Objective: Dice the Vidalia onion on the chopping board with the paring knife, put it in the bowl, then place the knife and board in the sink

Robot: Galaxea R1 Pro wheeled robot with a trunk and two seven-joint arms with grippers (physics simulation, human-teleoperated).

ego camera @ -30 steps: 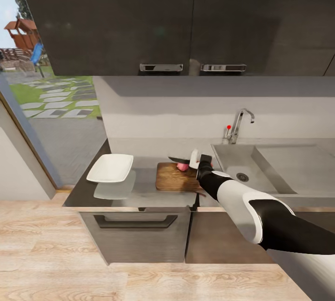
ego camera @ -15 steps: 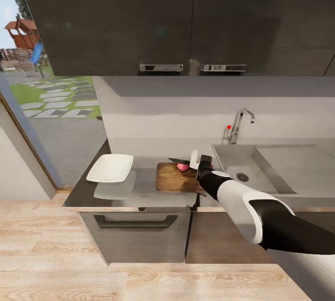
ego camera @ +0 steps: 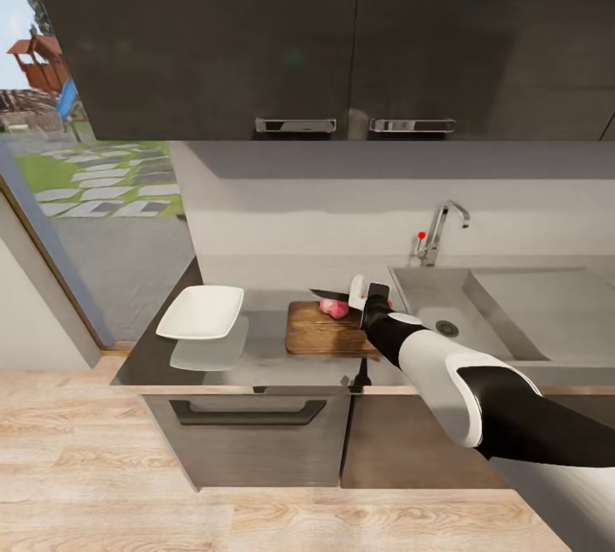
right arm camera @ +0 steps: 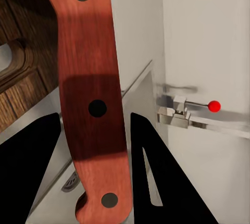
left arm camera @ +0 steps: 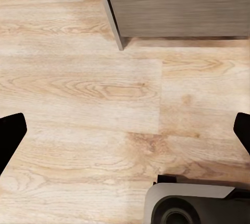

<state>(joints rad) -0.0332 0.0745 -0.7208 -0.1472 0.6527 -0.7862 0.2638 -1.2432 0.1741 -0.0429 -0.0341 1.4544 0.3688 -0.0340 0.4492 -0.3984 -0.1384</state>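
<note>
Bowl: the white bowl [ego camera: 202, 312] sits left of centre on the grey surface [ego camera: 256, 355], well apart from the board.
Board: the brown board [ego camera: 329, 329] lies at centre, near the sink.
Onion: the pink onion [ego camera: 334, 308] rests on the board's far edge.
Knife: the knife [ego camera: 331, 294] has its dark blade over the onion.
Right hand: the right hand [ego camera: 366, 290] is clamped on the knife's reddish handle.
Sink: the sink [ego camera: 504, 313] is at right centre.
Left hand: the left hand [left arm camera: 125, 130] hangs over the wood floor [left arm camera: 78, 104], fingers spread wide.
</note>
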